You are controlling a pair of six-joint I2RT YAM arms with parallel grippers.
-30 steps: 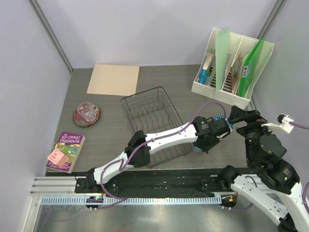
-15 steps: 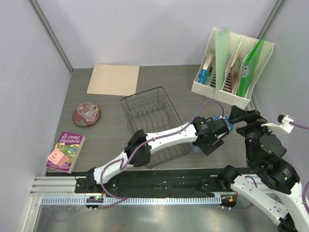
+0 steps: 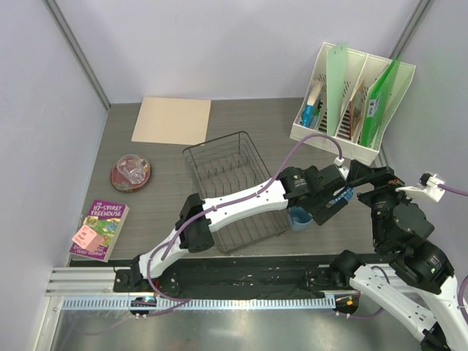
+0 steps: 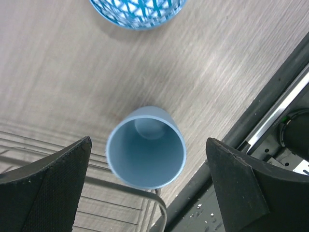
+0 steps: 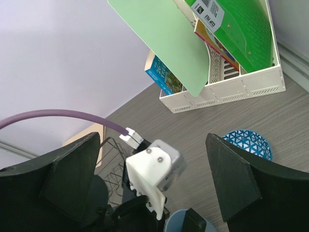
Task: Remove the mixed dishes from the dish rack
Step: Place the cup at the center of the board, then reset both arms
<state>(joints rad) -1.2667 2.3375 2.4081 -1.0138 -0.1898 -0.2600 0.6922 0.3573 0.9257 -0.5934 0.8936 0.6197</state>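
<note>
Left gripper (image 4: 148,144) spread wide, holding nothing, above light blue cup (image 4: 146,153). Cup upright just right of dish rack (image 3: 232,189); patterned bowl (image 4: 137,9) farther right.

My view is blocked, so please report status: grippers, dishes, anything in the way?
Both grippers open: left gripper above light blue cup, right gripper holds nothing. Cup upright on table beside dish rack; patterned bowl close by. Left arm lies across rack.
</note>
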